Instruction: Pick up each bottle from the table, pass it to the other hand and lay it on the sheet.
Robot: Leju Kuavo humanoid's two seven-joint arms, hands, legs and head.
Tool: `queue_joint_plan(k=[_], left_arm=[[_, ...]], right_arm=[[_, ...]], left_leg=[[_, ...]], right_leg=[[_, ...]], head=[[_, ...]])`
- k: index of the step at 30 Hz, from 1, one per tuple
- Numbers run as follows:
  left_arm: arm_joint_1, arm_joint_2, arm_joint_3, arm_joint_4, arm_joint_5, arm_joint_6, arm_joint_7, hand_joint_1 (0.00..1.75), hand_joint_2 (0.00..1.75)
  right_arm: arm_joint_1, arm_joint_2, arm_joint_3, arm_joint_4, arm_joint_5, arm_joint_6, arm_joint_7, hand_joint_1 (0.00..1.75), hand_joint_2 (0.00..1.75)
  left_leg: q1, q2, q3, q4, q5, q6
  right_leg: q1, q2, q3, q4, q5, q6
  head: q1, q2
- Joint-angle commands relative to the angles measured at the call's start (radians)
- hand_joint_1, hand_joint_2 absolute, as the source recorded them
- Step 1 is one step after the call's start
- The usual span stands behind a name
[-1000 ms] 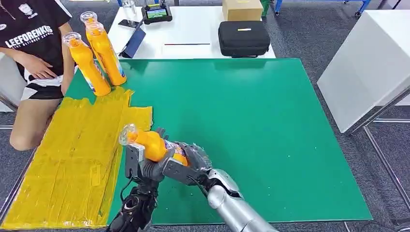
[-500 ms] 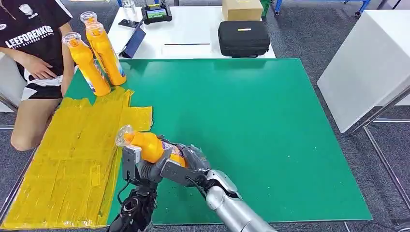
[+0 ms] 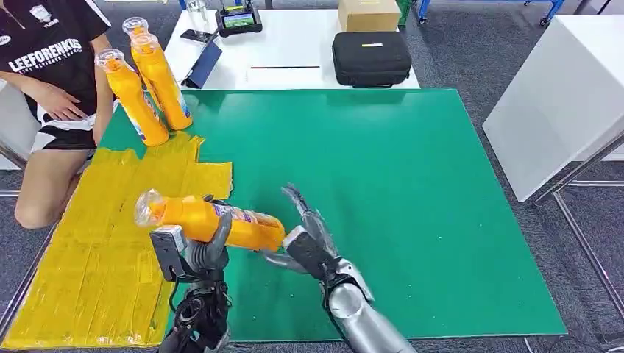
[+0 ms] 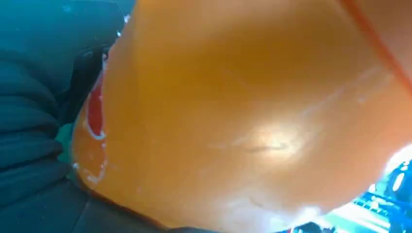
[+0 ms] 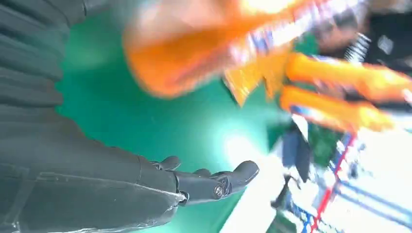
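Observation:
An orange bottle with a clear cap lies nearly level in my left hand, cap toward the yellow sheet, above the sheet's right edge. Its orange body sits close against the left wrist camera. My right hand is open just right of the bottle's base, fingers spread, apart from it. In the right wrist view the bottle is blurred beyond the spread fingers. Three more orange bottles stand upright at the green mat's far left corner.
A person in a black shirt sits left of the table beside the standing bottles. A white table behind holds a black case, a cardboard box and a tablet. A white cabinet stands to the right.
My right hand has let go of the bottle and opened its fingers. My left hand has carried the bottle leftward over the sheet's edge and tipped it nearly level.

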Motion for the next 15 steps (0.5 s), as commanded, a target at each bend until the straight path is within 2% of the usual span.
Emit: queue_joint_plan(k=[1,2,3,4,5,8,12,13,14,15], left_arm=[[-0.004,0.074,-0.017,-0.107,-0.344,0.242,-0.087,1.75,1.75],[-0.015,0.081,-0.017,-0.101,-0.453,0.319,-0.089,1.75,1.75],[-0.013,0.048,0.06,-0.099,-0.648,0.323,-0.102,1.75,1.75],[-0.016,0.051,0.065,-0.099,-0.732,0.323,-0.101,1.75,1.75],[-0.001,0.012,0.175,-0.14,-1.047,0.323,-0.11,1.75,1.75],[0.004,0.012,0.175,-0.144,-1.05,0.323,-0.11,1.75,1.75],[0.004,0.012,0.175,-0.144,-1.05,0.323,-0.11,1.75,1.75],[0.01,-0.001,0.205,-0.164,-1.119,0.323,-0.123,1.75,1.75],[0.022,-0.046,0.303,-0.275,-1.37,0.323,-0.13,1.75,1.75],[0.025,-0.059,0.36,-0.336,-1.566,0.323,-0.121,1.75,1.75]], right_arm=[[0.146,-0.133,-0.102,-0.461,-0.035,-0.018,-0.02,0.0,1.75],[0.156,-0.141,-0.106,-0.49,-0.027,-0.039,-0.037,0.0,1.75],[0.17,-0.149,-0.116,-0.528,-0.014,-0.071,-0.054,0.0,1.75],[0.187,-0.159,-0.128,-0.566,-0.009,-0.093,-0.063,0.0,1.75],[0.218,-0.172,-0.16,-0.627,-0.032,-0.146,-0.09,0.0,1.75],[0.239,-0.194,-0.175,-0.671,-0.048,-0.135,-0.084,0.0,1.75],[0.239,-0.194,-0.175,-0.671,-0.048,-0.135,-0.084,0.0,1.75],[0.239,-0.188,-0.176,-0.664,-0.048,-0.137,-0.084,0.0,1.75],[0.247,-0.192,-0.187,-0.678,-0.049,-0.154,-0.093,0.0,1.75],[0.26,-0.205,-0.204,-0.701,-0.051,-0.168,-0.095,0.0,1.75]], left_leg=[[0.001,-0.003,0.002,0.0,-0.002,-0.003],[0.001,-0.003,0.004,0.001,-0.004,-0.004],[0.001,-0.003,0.001,0.0,-0.001,-0.003],[0.001,-0.002,0.004,0.001,-0.003,-0.004],[0.001,-0.002,0.001,0.0,-0.001,-0.002],[0.001,-0.005,0.003,0.001,-0.003,-0.004],[0.002,0.002,0.004,0.001,-0.003,-0.004],[0.0,0.003,0.002,0.0,-0.002,-0.003],[0.001,0.003,0.004,0.0,-0.003,-0.004],[0.001,0.002,0.006,0.001,-0.004,-0.005]], right_leg=[[0.001,-0.005,0.003,0.0,-0.003,0.0],[0.001,-0.005,0.006,0.001,-0.005,0.0],[0.001,-0.004,0.003,0.0,-0.002,0.0],[0.001,-0.004,0.005,0.001,-0.004,0.0],[0.0,-0.004,0.002,0.0,-0.002,0.0],[0.001,-0.007,0.005,0.001,-0.004,0.0],[0.001,0.0,0.004,0.0,-0.002,0.0],[0.0,0.0,0.002,0.0,-0.001,0.0],[0.001,0.0,0.004,0.0,-0.002,0.0],[0.001,-0.001,0.006,0.0,-0.003,-0.001]], head=[[0.0,0.0],[0.0,0.0],[0.0,0.0],[0.0,0.0],[0.0,0.0],[0.0,0.0],[0.0,0.0],[-0.001,0.0],[0.0,0.0],[-0.001,0.0]])
